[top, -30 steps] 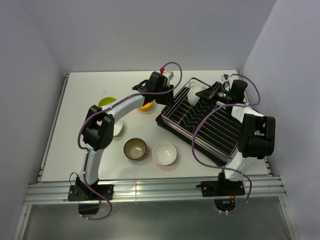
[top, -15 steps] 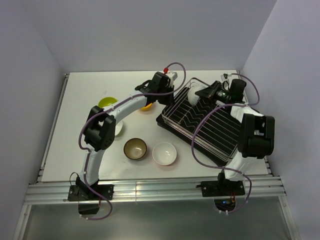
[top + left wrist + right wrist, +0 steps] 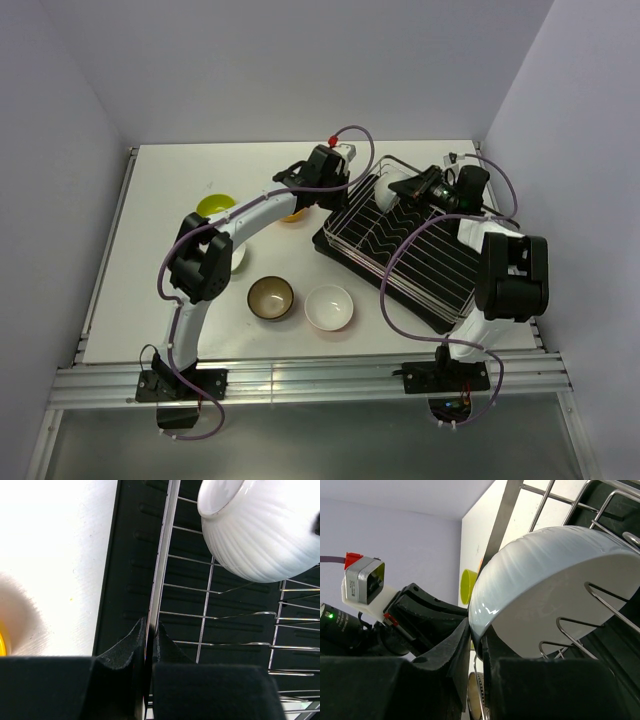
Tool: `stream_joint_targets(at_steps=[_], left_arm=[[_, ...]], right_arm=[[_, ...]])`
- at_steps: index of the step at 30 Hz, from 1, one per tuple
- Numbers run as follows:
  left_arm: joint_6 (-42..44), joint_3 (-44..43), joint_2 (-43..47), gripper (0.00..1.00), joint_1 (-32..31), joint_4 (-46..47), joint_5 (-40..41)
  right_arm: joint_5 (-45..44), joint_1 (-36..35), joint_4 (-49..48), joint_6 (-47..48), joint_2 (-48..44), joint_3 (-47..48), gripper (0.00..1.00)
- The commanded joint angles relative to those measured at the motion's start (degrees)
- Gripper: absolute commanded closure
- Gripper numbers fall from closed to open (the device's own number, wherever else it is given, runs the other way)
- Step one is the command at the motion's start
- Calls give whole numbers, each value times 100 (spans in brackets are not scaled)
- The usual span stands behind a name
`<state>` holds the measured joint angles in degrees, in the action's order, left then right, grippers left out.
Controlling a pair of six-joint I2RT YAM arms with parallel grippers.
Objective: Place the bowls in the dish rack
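The dish rack (image 3: 425,262) lies at the right of the table. My left gripper (image 3: 150,630) is shut on its far-left rim wire (image 3: 162,570), the wire pinched between the pads. A white ribbed bowl (image 3: 260,530) leans on its side in the rack's far corner, and my right gripper (image 3: 476,640) is shut on its rim (image 3: 482,625). On the table are a lime green bowl (image 3: 213,206), an orange bowl (image 3: 292,214) partly under the left arm, a white bowl (image 3: 237,259), a brown bowl (image 3: 271,297) and another white bowl (image 3: 329,307).
The left arm (image 3: 250,212) reaches diagonally across the table's middle, above the orange and white bowls. Cables loop over the rack. Purple walls close in the table on three sides, and a metal rail runs along the near edge.
My left gripper has moved slightly right and shut on the rack's rim wire. The right gripper keeps hold of the white bowl in the rack, almost still.
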<state>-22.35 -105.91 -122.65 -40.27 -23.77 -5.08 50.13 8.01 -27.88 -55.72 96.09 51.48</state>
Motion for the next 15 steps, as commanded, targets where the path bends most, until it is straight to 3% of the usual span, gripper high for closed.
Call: stream_joint_targets(at_steps=[1,9,15], left_arm=[[-604,-97,-163,100,186,-348,1035],[-613,-26,-119,100,195,-356,1220],[-604,-44,-145,100,213,-365,1220]], right_arm=[[-205,34,310,-123,-187,-261,100],[-82,209,441,-18,-196,-437,100],[-64,446,1406,754,-152,-271,94]])
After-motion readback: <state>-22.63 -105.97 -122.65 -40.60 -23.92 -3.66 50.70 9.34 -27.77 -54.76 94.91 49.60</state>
